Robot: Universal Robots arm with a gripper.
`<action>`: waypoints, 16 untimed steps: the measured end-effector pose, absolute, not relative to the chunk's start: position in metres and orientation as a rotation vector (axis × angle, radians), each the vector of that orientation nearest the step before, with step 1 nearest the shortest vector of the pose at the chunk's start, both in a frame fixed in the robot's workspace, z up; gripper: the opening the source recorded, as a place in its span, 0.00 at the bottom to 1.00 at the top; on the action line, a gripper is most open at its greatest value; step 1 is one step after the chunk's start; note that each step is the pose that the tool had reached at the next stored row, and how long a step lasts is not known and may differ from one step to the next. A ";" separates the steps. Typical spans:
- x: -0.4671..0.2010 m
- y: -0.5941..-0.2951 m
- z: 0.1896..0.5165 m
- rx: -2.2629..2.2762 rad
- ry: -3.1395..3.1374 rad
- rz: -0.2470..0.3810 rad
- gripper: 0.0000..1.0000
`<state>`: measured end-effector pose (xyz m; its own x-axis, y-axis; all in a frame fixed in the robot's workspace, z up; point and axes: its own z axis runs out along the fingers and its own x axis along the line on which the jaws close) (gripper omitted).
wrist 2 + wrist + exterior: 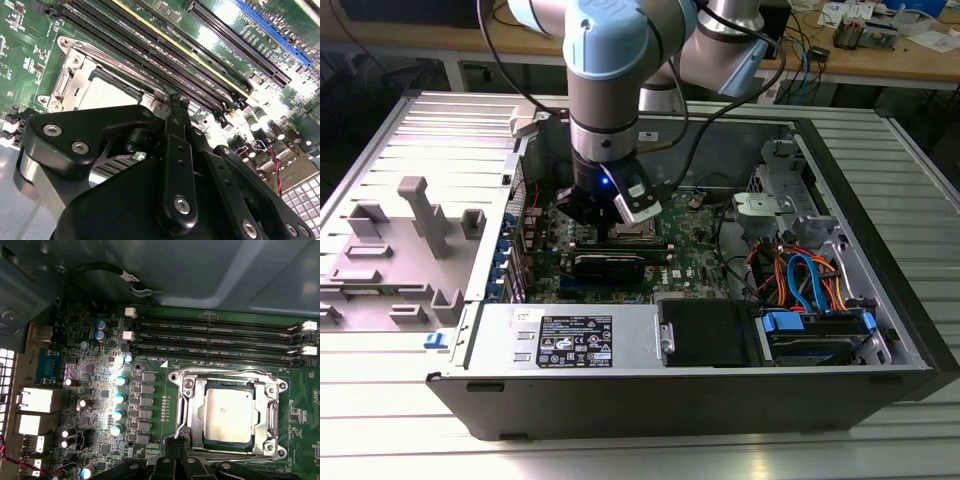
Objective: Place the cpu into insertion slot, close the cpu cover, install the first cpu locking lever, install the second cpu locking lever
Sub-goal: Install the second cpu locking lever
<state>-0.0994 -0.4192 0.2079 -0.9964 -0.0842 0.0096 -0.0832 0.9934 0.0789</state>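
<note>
- Ribbed metal counter [380,120] carries an open computer case [880,300], its green board [165,385] facing up; a cluttered bench runs behind.
- Arm [605,90] reaches down into the case, its end effector [610,215] low over the board, just beside the slot [227,415].
- Cpu [228,416] lies flat in the slot, its dull silver top showing through the window of the cover [187,405], which appears lowered around the chip.
- Fingers [176,107] in the second wrist view sit pressed together at the socket's edge, near the memory slots [165,55]; nothing can be seen held between them, so the end effector reads as clenched and empty.
- Whether either locking lever is hooked home cannot be told from these views.
- Risk, judged from the layout: the fingertips work hard against the frame, so a sideways slip could scrape the board or knock the nearby capacitors [119,397].
- Pressing a lever while the cover sits slightly askew could, likely, load the chip unevenly and damage the contacts beneath.
- Lever spring could also flick off the fingertip.
</note>
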 end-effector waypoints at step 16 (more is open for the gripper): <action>-0.100 -0.416 0.202 0.170 -3.120 -0.144 0.11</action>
<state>-0.0997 -0.4162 0.2021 -0.9940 -0.1089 0.0087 -0.1077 0.9899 0.0925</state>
